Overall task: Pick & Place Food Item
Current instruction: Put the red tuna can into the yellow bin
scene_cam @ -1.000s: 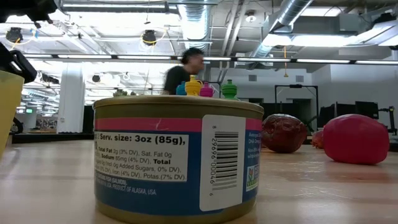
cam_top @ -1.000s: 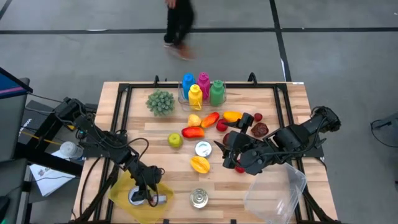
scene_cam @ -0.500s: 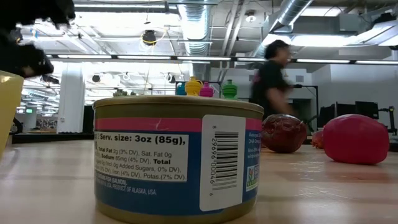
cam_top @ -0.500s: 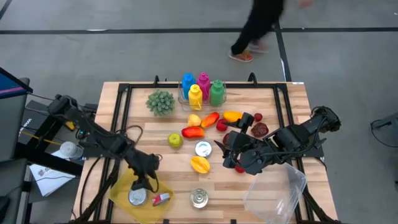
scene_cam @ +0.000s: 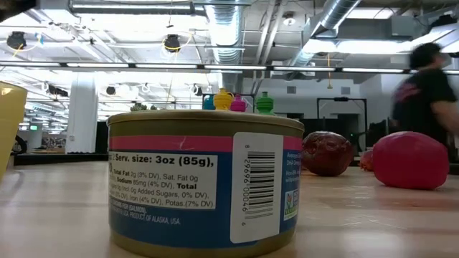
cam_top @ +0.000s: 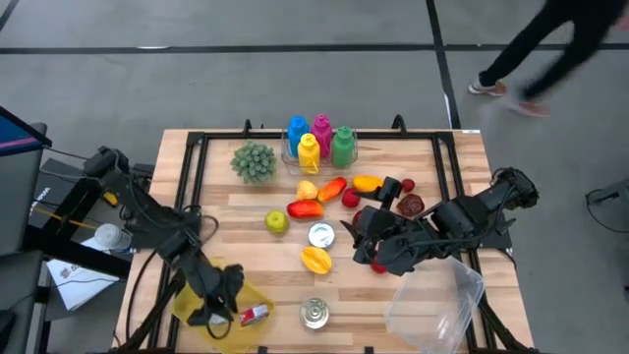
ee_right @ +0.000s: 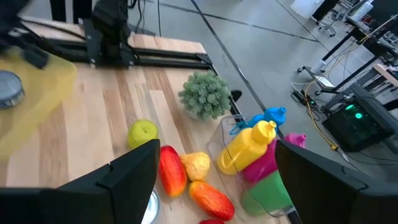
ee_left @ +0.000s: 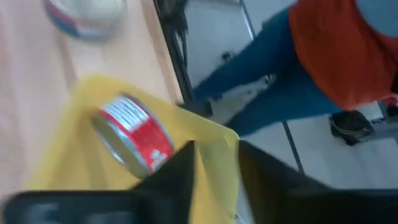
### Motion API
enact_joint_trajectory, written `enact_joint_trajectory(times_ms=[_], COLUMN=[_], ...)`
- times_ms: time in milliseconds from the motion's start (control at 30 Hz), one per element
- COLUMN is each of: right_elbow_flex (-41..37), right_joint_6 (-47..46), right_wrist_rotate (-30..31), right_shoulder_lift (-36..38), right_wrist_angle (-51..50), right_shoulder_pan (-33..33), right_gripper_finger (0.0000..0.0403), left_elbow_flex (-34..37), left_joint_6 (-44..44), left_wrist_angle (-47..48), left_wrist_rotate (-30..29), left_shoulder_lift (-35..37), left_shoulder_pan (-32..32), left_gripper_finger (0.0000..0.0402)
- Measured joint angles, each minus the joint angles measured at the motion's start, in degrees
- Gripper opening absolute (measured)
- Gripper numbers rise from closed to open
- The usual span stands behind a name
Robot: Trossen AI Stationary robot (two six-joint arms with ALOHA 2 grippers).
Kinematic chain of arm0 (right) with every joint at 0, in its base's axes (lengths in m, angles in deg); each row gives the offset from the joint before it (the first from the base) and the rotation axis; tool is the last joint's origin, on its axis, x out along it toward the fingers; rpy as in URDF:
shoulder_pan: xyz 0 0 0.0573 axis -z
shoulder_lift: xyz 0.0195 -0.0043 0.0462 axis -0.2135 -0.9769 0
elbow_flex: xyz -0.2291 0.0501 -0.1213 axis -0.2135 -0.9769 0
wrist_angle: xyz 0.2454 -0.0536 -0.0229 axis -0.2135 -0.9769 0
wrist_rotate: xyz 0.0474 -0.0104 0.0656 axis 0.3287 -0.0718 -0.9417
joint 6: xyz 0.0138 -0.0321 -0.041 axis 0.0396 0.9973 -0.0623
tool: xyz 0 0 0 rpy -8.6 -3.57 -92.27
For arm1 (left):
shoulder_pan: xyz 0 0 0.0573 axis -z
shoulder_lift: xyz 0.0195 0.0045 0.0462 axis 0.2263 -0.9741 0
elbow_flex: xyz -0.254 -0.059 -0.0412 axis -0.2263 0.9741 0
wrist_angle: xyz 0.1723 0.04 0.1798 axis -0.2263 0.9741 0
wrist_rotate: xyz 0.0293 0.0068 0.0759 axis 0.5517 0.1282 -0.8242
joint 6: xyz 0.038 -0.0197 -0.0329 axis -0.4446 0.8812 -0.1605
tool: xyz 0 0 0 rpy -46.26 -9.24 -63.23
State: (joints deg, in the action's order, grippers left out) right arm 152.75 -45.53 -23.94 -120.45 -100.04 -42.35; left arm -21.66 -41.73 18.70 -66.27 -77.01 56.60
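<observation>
Two arms over cluttered wood table (cam_top: pixel 462 167): left jaws closing above yellow tray (cam_top: pixel 257 300), right jaws spread.

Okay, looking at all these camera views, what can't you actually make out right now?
- High view: the left gripper covers part of the yellow container; its grip is unclear.
- Left wrist view: the red can label is motion-blurred.
- Low view: the tuna can blocks most of the table.
- Passing person: blurred.

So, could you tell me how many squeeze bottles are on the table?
4, standing together at the back edge of the table: blue bottle, pink bottle, yellow bottle and green bottle. None seems hidden.
</observation>
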Motion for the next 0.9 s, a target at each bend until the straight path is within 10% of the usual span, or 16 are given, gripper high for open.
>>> enact_joint_trajectory(times_ms=[100,900], right_elbow_flex=[0.0,0.0], right_joint_6=[0.0,0.1], right_wrist_rotate=[0.0,0.0], right_shoulder_lift=[0.0,0.0], right_wrist_angle=[-1.7,-16.6], right_shoulder_pan=[0.7,3.6], right_gripper_finger=[0.0312,0.0312], left_elbow_flex=[-1.2,-13.0], left_joint_6=[1.4,12.6], left_wrist_angle=[-3.3,2.6], left_wrist_rotate=[1.8,-4.2], left_shoulder_lift=[-4.5,-22.6], left_shoulder_pan=[0.6,-1.0], left_gripper_finger=[0.0015,0.0])
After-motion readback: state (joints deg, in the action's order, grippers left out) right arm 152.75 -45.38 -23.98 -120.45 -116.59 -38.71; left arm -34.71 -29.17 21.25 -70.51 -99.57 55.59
